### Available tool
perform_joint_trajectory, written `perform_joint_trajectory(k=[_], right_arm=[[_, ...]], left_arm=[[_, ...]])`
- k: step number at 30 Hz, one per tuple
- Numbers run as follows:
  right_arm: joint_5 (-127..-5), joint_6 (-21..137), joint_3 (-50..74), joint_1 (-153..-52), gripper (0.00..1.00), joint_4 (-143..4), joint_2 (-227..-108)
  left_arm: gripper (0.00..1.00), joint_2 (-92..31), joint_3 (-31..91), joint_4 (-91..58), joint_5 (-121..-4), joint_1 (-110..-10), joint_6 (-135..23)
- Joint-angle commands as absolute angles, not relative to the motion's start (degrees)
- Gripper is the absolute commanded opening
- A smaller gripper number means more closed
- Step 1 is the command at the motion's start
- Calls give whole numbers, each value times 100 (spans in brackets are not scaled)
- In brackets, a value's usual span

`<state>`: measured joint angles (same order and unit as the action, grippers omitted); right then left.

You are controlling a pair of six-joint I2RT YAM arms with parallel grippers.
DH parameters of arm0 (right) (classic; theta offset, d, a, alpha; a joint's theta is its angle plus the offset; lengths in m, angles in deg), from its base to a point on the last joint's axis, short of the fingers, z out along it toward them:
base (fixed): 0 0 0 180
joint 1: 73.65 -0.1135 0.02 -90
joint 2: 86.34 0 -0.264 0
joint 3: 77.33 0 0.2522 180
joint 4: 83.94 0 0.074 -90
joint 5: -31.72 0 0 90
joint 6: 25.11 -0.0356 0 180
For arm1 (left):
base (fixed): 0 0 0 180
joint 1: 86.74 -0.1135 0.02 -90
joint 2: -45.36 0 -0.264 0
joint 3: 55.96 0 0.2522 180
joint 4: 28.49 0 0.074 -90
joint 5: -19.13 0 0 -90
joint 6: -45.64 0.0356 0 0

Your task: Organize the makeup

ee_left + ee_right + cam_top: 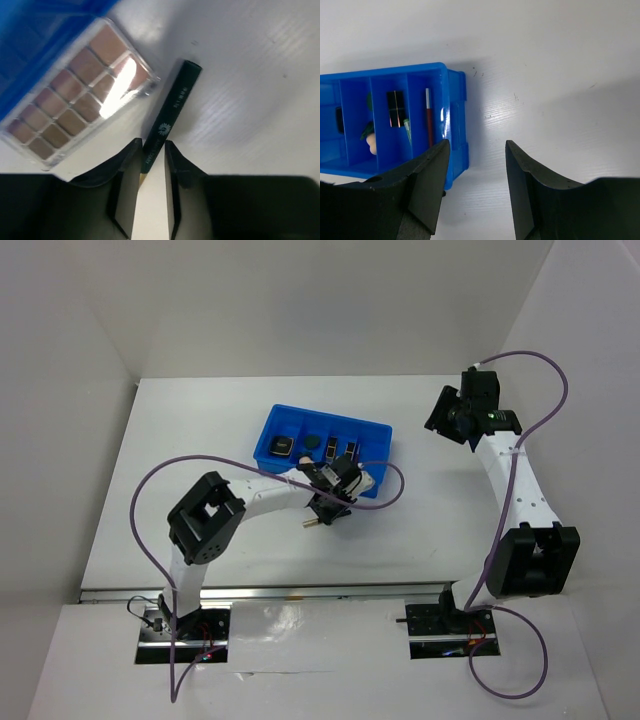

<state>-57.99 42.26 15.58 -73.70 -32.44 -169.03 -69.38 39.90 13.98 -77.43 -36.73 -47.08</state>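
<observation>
My left gripper (153,144) is part open around the lower end of a thin dark green pencil (170,112) on the table; in the top view the gripper (326,506) is in front of the blue tray (268,430). A pinkish flat palette (75,100) lies beside the pencil against the tray's wall (30,30). The tray holds a black square compact (283,445), a dark green round piece (313,441) and black-gold cases (341,450). My right gripper (476,150) is open and empty, raised to the right of the tray (457,125). A peach sponge (371,145) and a red pencil (428,117) lie in the tray.
White walls enclose the table at the back and on both sides. A purple cable (385,490) loops over the table near the left gripper. The right arm (510,480) stands along the right side.
</observation>
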Motion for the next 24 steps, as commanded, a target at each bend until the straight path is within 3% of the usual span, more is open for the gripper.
perform_joint_trajectory(k=[1, 4, 7, 12, 16, 24], right_arm=[[-5828, 4292, 1544, -7339, 56, -3256, -16685], [-5828, 4292, 1544, -7339, 56, -3256, -16685], [-5828, 4292, 1544, -7339, 56, -3256, -16685], [-5828, 4292, 1544, -7339, 56, -3256, -16685], [-5828, 4292, 1597, -7339, 56, -3256, -16685], [-5705, 4292, 1597, -7286, 56, -3256, -16632]], left_arm=[[39, -6846, 3743, 1823, -7026, -3647, -4673], [40, -6793, 3524, 1893, -6850, -3647, -4673], [34, -6731, 3374, 1955, -6727, -3647, -4673], [0, -6592, 3426, 2122, -6674, -3595, -4787], [0, -6057, 3575, 2464, -6604, -3463, -4910], [0, -5615, 5023, 3326, -5813, -3707, -5103]])
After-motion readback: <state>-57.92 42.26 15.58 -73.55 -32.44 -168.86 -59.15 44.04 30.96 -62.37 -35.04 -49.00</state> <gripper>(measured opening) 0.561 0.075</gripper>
